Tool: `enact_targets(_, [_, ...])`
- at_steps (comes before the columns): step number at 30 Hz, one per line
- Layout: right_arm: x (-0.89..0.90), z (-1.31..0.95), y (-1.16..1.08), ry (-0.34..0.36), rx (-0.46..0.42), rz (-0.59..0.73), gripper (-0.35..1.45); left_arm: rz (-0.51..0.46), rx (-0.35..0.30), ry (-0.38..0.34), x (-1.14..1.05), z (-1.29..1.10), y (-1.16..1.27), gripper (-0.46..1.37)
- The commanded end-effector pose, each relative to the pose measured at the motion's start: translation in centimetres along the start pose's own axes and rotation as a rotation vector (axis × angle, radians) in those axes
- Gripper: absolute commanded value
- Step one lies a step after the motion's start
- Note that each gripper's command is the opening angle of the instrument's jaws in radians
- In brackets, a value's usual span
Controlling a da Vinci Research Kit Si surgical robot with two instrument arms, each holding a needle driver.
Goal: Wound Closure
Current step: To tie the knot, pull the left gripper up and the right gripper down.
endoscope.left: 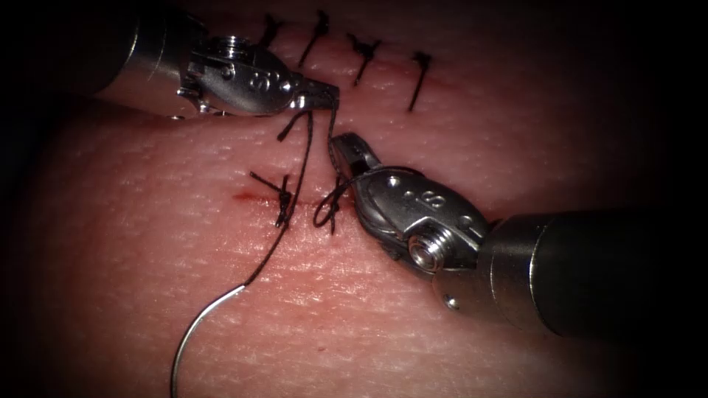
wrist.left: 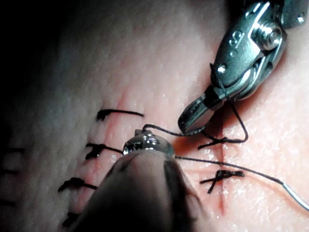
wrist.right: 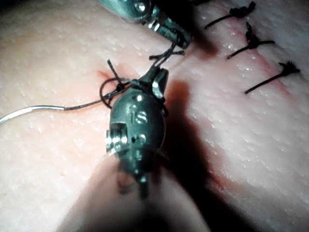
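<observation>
The right gripper (endoscope.left: 346,147), nearest the endoscope, comes in from the tissue's right edge, its jaws slightly parted and holding nothing, with a loop of thread (endoscope.left: 304,158) wrapped around them. The tissue (endoscope.left: 516,133) carries everything: a row of 4 finished stitches (endoscope.left: 365,55) along its far edge, and nearer the middle a cut (endoscope.left: 254,197) with red fluid (endoscope.left: 245,196) at its left end. The left gripper (endoscope.left: 324,94) reaches in from the far left corner and is clamped on the thread just above the cut. From those jaws the thread drops to a knotted stitch (endoscope.left: 283,199) on the cut (a 2nd strand curls into a small loop (endoscope.left: 324,210) just beside the right gripper), then runs on toward the tissue's near edge. There it joins the curved needle (endoscope.left: 195,328), which lies free on the tissue's surface, held by neither gripper and not in the tissue.
</observation>
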State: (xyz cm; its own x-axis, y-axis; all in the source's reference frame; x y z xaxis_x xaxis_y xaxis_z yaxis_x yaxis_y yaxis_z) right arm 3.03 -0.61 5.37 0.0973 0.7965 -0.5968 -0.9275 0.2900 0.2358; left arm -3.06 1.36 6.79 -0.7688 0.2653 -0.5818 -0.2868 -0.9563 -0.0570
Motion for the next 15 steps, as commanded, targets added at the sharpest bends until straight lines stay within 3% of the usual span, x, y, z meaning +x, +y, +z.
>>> enact_targets(1, [-0.02, -0.01, -0.01, 0.000, 0.005, -0.001, -0.35, -0.003, 0.015, 0.006, 0.00, 0.04, -0.03, -0.35])
enact_targets(15, [-0.17, -0.22, -0.13, 0.000, 0.043, -0.012, -0.35, -0.026, 0.166, -0.024, -0.08, 0.26, -0.42, -0.35])
